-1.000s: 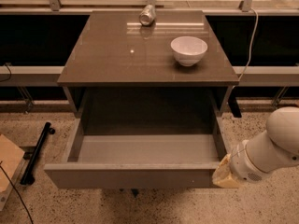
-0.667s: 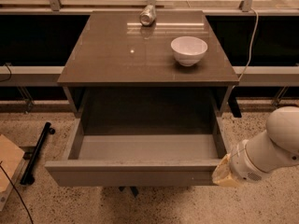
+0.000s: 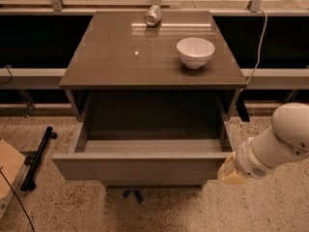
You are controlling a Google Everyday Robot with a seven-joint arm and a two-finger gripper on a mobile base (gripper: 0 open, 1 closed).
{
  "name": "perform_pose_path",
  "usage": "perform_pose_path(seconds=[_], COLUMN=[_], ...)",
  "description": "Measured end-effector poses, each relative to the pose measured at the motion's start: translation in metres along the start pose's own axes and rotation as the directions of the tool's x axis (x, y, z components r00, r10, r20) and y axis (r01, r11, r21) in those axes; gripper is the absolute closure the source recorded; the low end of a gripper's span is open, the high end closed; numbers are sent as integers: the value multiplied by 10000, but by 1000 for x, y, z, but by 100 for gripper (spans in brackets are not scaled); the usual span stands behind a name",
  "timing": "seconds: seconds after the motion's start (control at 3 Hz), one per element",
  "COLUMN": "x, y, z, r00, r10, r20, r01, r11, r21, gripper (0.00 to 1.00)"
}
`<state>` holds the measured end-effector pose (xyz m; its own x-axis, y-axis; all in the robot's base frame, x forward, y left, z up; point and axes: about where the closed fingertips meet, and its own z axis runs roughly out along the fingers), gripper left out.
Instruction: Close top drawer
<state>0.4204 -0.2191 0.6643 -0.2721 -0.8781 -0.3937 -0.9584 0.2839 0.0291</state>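
The top drawer (image 3: 140, 166) of the grey-brown cabinet stands pulled far out toward me, its flat handle-less front facing me and its paler inside empty. My gripper (image 3: 230, 172) is at the end of the white arm at the lower right. It sits against the right end of the drawer front. Its fingers are visible in front of the wrist.
A white bowl (image 3: 195, 52) and a metal can (image 3: 152, 15) lying on its side rest on the cabinet top (image 3: 120, 57). A black bar (image 3: 37, 156) and a wooden board (image 3: 8, 170) lie on the speckled floor at the left. A cable (image 3: 261, 33) hangs at the right.
The drawer front has moved slightly back toward the cabinet. My arm has followed it at the right end.
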Motion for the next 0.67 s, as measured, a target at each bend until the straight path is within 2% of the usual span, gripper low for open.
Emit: perform_pose_path(seconds=[0.33,0.67], x=[-5,-13], y=[-13,-37], z=[7,16], r00=[9991,9966], r10=[167,180], r20=[392,807], r01=[-193,-268], r11=[9975,9936], r21=[682,1098], gripper=[100,100])
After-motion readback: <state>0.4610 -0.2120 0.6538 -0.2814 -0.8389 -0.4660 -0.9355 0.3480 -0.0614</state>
